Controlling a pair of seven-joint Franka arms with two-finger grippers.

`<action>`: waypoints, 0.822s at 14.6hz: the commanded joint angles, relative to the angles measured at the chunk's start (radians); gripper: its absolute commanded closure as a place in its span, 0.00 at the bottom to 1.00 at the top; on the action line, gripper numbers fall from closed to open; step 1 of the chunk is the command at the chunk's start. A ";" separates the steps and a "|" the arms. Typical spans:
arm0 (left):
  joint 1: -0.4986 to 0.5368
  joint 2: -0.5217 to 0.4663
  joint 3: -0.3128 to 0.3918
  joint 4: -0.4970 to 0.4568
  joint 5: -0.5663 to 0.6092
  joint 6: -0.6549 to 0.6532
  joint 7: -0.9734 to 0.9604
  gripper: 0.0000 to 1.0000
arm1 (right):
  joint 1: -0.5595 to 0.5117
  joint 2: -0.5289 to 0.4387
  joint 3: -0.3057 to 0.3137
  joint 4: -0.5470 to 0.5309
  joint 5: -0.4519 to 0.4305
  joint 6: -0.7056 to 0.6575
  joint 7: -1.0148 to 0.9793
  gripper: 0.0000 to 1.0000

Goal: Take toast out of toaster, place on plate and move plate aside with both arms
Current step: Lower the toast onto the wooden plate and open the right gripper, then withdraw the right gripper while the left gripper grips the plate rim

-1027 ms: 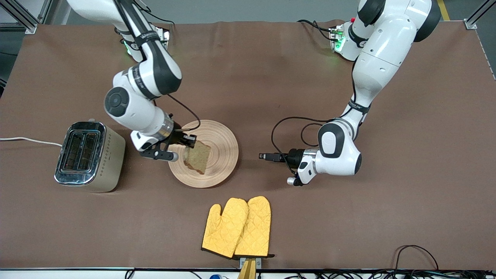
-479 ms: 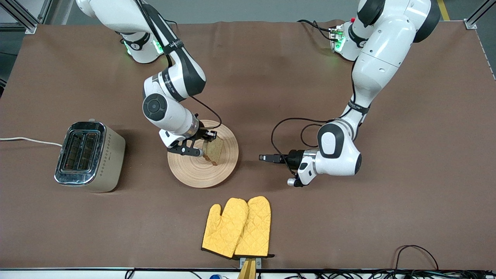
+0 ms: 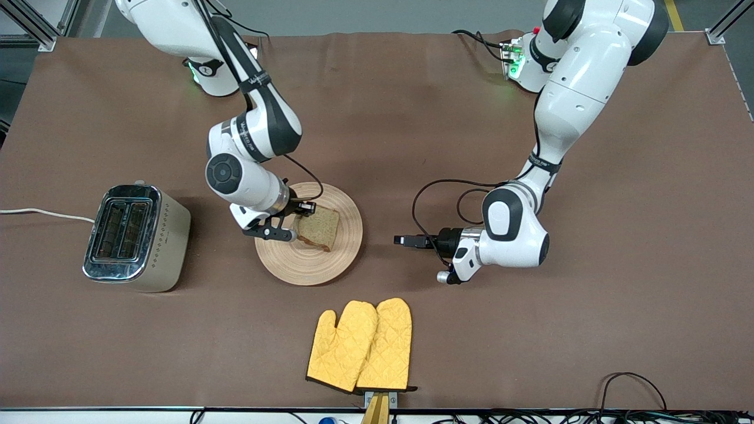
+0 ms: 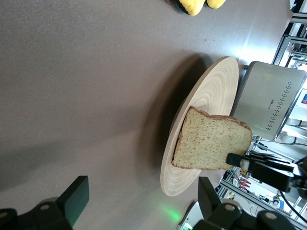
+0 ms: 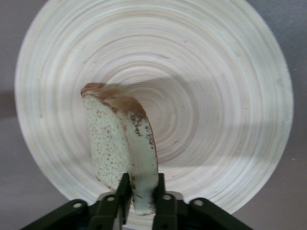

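Note:
The toast (image 3: 318, 228) is a speckled brown slice, held on edge and tilted over the middle of the round wooden plate (image 3: 330, 259). My right gripper (image 3: 301, 207) is shut on one edge of the toast. In the right wrist view the fingers (image 5: 123, 189) clamp the toast (image 5: 120, 143) above the plate (image 5: 216, 96). I cannot tell whether the toast's lower edge touches the plate. My left gripper (image 3: 402, 239) is open and empty, low over the table beside the plate, toward the left arm's end. The left wrist view shows the toast (image 4: 211, 143) and plate (image 4: 211, 96) ahead of the left gripper (image 4: 141, 201).
A silver toaster (image 3: 134, 237) stands beside the plate toward the right arm's end. A pair of yellow oven mitts (image 3: 360, 344) lies nearer to the front camera than the plate. A brown cloth (image 3: 530, 330) covers the table.
My right arm has swung the toast across the plate toward the left arm's end, then drawn back slightly. The slice now faces up more. The left arm has not moved.

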 commanded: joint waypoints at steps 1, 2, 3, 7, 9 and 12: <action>-0.039 0.010 0.002 0.018 -0.043 0.021 0.018 0.00 | -0.006 -0.012 0.013 -0.024 -0.006 0.003 -0.005 0.00; -0.062 0.011 0.004 0.031 -0.072 0.035 0.018 0.00 | -0.010 -0.015 0.007 -0.024 -0.006 -0.006 -0.006 0.00; -0.083 0.017 0.002 0.039 -0.088 0.056 0.016 0.00 | -0.013 -0.021 -0.018 -0.021 -0.008 -0.024 -0.009 0.00; -0.145 0.066 0.004 0.088 -0.111 0.127 0.016 0.00 | -0.013 -0.081 -0.142 0.054 -0.038 -0.197 -0.016 0.00; -0.178 0.091 0.002 0.110 -0.131 0.167 0.018 0.00 | -0.016 -0.078 -0.211 0.170 -0.081 -0.357 -0.017 0.00; -0.220 0.118 0.002 0.139 -0.155 0.222 0.018 0.00 | -0.036 -0.090 -0.272 0.293 -0.150 -0.501 -0.063 0.00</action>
